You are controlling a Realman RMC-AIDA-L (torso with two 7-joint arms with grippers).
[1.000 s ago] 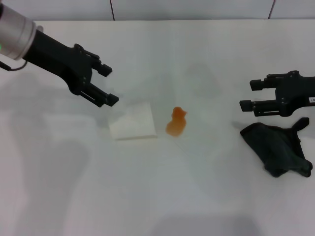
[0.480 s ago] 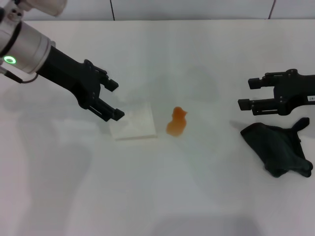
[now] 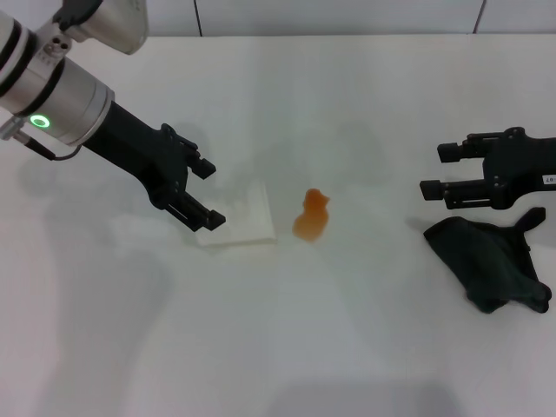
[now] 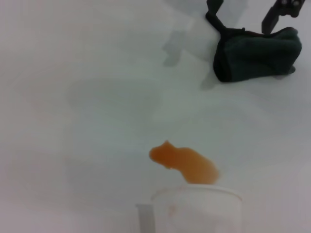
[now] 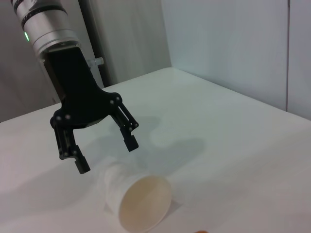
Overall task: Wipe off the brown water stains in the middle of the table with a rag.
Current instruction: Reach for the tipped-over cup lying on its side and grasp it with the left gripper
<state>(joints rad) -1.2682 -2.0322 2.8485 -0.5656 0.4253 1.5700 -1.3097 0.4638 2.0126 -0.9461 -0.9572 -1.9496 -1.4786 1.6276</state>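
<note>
On the table [image 3: 287,347], the left gripper [image 3: 198,192] gapes empty over the tipped paper cup [image 3: 239,215], likely to clear it, while the right gripper [image 3: 445,169], open and empty, must next drop onto the rag [image 3: 486,261] before wiping the brown water stains [image 3: 311,215].

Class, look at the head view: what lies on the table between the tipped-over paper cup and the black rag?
Only the brown stain, close beside the paper cup. From there to the rag the table is bare.

A white paper cup [image 5: 137,196] lies on its side on the white surface [image 5: 218,141], its open mouth facing the camera. The left gripper [image 5: 105,154] hangs just above the cup's closed end, its 2 black fingers [image 5: 129,136] spread apart on either side.
</note>
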